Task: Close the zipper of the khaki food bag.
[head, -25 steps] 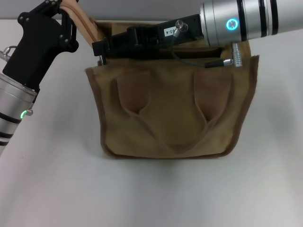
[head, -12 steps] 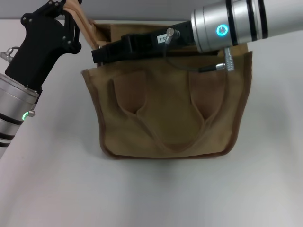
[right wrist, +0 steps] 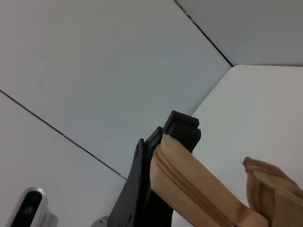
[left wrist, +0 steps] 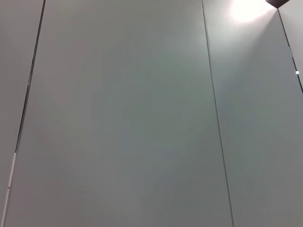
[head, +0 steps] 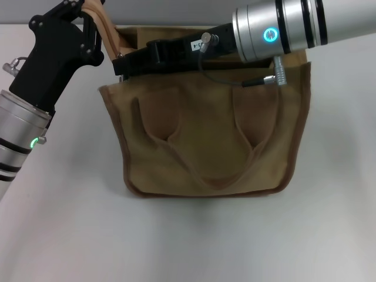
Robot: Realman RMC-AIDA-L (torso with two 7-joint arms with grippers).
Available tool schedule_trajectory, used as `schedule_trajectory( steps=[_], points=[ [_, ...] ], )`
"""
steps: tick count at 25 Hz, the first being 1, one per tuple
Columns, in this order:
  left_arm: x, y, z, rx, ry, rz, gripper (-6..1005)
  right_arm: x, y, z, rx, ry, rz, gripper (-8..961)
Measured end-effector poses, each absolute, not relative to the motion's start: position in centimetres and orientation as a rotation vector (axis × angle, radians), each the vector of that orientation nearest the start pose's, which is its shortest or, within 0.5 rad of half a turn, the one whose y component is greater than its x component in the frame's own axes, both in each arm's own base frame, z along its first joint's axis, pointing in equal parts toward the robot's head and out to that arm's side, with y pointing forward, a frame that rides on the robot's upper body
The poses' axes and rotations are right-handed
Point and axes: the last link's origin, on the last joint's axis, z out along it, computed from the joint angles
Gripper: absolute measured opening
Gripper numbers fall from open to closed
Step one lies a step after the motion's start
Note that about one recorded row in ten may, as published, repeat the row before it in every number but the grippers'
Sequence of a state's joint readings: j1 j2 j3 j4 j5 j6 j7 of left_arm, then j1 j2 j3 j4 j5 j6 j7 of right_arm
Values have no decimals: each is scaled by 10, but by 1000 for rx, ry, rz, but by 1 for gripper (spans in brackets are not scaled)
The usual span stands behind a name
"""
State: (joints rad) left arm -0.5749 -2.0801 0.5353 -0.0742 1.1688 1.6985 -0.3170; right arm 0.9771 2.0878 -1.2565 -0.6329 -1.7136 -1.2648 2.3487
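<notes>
Since a second ago the right arm has slid farther toward the robot's left along the top of the khaki food bag (head: 211,135), and the bag's upper left corner has been drawn the same way. The bag stands on the white table (head: 188,241) just in front of the robot, a boxy tan canvas tote with darker brown edging along its seams, a broad front pocket and a darker tan handle drooping in a loop down its front face.

At the bag's upper left corner the left gripper (head: 97,14) is clamped on the end of the zipper (right wrist: 189,189), pulling the tan tape up and away from the bag. In the right wrist view that tape shows as a padded khaki strip with a fine line of teeth running along it, its end pinched in the black jaws of the left gripper.

The right gripper (head: 120,63) lies flat across the bag's top opening, its tip at the upper left corner close to the left gripper. Its fingers are hidden behind its own black body and the bag's rim, but they are partly open and closing; I cannot tell what they hold. The pull tab cannot be made out. The left wrist view shows only a pale panelled wall (left wrist: 123,113).
</notes>
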Motion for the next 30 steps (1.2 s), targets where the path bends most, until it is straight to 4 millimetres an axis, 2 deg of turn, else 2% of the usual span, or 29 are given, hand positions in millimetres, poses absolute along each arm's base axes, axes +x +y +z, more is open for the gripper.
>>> schedule_trajectory(
  steps=[3,8,14,24,30],
  points=[
    [-245,319,-7,-1777,-163,-1221,75,65,399,-69,-2880,1337,623,273],
    [-244,319,-7,-1779,-162,-1221,76,69,399,-68,-2881,1299,638,94],
    [-244,319,-7,-1781,-159,-1222,77,72,399,-67,-2889,1259,641,4],
    [-250,318,-4,-1756,-182,-1207,78,90,392,-48,-2886,1138,690,2],
    [-255,317,0,-1732,-191,-1198,79,105,388,-40,-2855,1133,695,1]
  ],
)
